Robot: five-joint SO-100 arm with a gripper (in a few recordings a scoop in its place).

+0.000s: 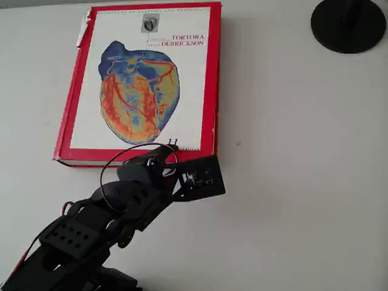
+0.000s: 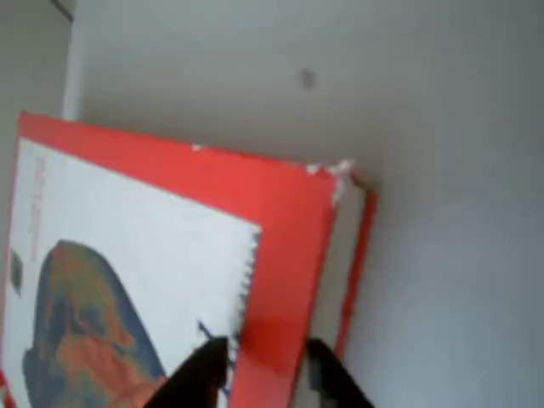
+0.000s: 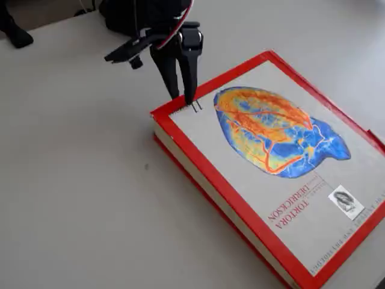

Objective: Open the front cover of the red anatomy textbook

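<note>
We've got the black claw (image 3: 184, 99) with its two tapered fingers a narrow gap apart, tips down at the corner of the glossy front cover (image 3: 271, 150), straddling the red border there. The cover lies flat and shut on the thick red anatomy textbook (image 1: 139, 85), a big rectangular slab on the matte white tabletop (image 1: 303, 182).

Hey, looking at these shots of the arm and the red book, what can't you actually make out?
- Whether the gripper fingertips touch the front cover: in the overhead view the wrist hides them; the wrist view is blurred.
- Whether the front cover has lifted off the pages: the red anatomy textbook edge by the fingers is too small in the fixed view.
- The top title line: too small in the overhead view.
- The black round base: cut off by the top edge.
</note>
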